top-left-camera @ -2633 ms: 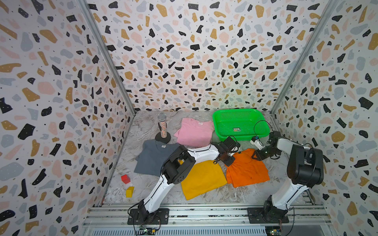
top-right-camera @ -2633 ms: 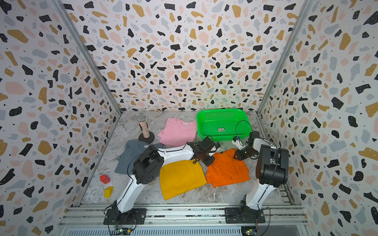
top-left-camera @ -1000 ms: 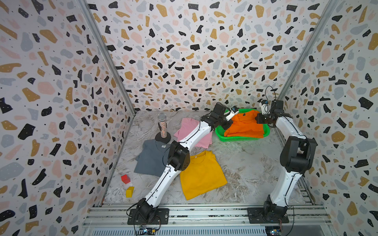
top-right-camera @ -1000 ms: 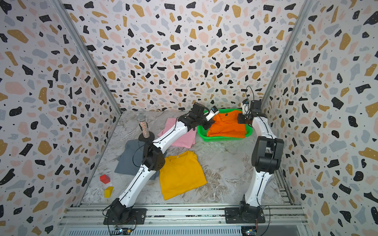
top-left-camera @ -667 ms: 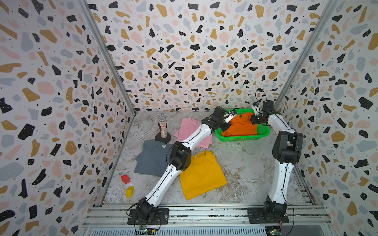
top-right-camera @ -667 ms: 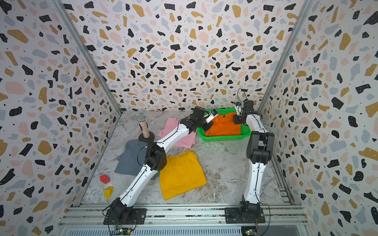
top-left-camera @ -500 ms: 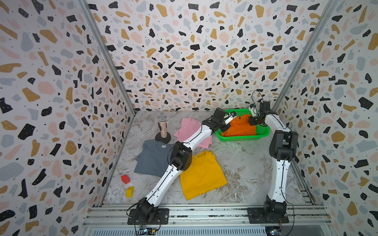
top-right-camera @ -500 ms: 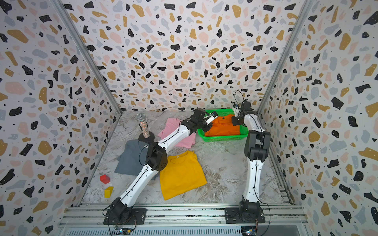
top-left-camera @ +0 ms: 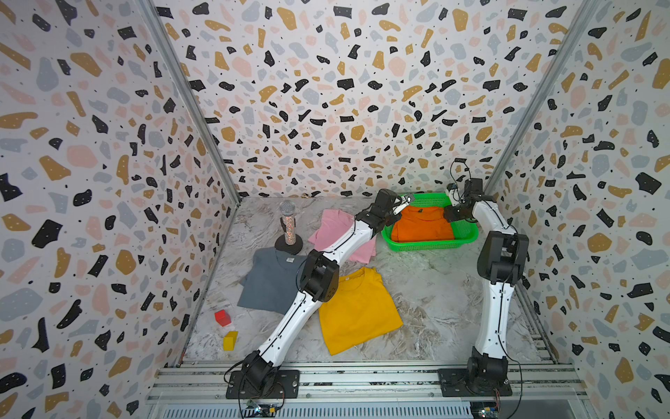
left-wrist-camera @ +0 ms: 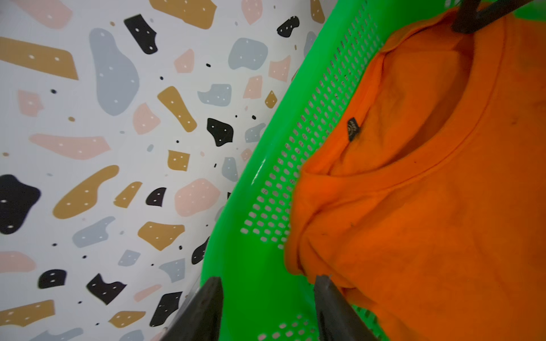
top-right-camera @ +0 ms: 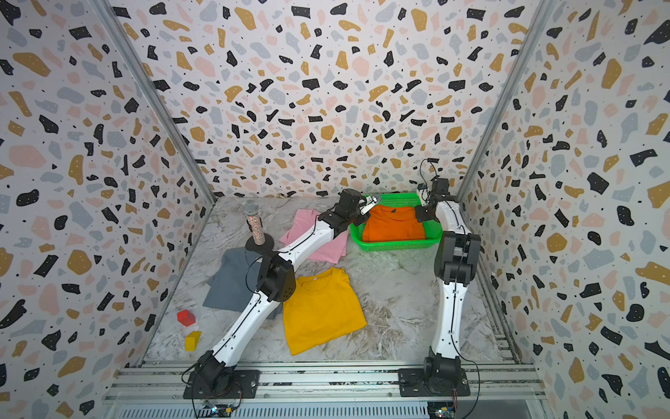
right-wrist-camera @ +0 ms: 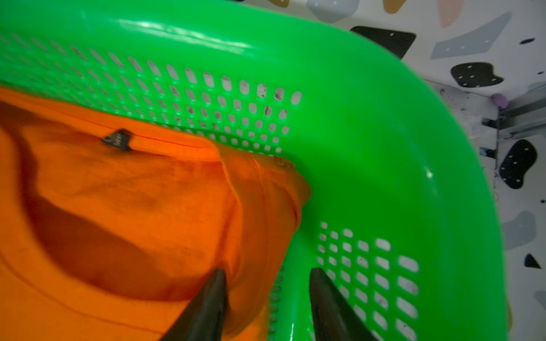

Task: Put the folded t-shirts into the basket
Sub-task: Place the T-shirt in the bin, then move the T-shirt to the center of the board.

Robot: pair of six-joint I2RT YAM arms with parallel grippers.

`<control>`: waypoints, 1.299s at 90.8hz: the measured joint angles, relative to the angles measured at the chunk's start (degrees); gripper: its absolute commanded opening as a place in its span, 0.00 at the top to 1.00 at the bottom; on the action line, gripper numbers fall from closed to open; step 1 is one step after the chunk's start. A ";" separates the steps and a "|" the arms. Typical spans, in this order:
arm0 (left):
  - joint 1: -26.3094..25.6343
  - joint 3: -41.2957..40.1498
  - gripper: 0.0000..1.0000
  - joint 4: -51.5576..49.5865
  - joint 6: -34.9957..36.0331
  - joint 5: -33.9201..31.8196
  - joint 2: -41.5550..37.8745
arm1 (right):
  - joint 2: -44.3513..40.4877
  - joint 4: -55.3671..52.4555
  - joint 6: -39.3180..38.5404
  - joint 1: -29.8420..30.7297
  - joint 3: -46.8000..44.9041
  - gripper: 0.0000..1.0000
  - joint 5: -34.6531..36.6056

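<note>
Bright green basket (top-left-camera: 427,246) with rows of holes; orange t-shirt (top-left-camera: 422,228), pink t-shirt (top-left-camera: 331,226), grey-blue t-shirt (top-left-camera: 270,283), mustard yellow t-shirt (top-left-camera: 357,312). The walls (top-left-camera: 326,90) have terrazzo spots of black, ochre, pink and grey on white.

Bright, evenly lit in both top views, bowed at the edges. Smeared in the right wrist view; white glare on the basket (right-wrist-camera: 189,32) rim.

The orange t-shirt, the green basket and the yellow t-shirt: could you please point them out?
orange t-shirt (top-left-camera: 422,229), in a top view, middle of its chest.
green basket (top-left-camera: 427,245), in a top view, its near perforated wall.
yellow t-shirt (top-left-camera: 359,308), in a top view, centre of the cloth.
</note>
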 measured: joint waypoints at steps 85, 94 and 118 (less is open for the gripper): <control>4.79 -65.29 0.22 -20.76 -8.17 5.84 -59.89 | -49.59 -8.63 -7.96 11.41 -53.53 0.16 -24.81; 7.54 -74.88 0.19 -22.21 -7.58 7.13 -67.19 | -49.27 -8.59 -8.00 17.68 -56.74 0.17 -25.14; 12.26 -90.20 0.16 -24.70 -6.49 8.70 -82.62 | -41.70 -2.01 -5.44 31.71 -57.94 0.20 -20.52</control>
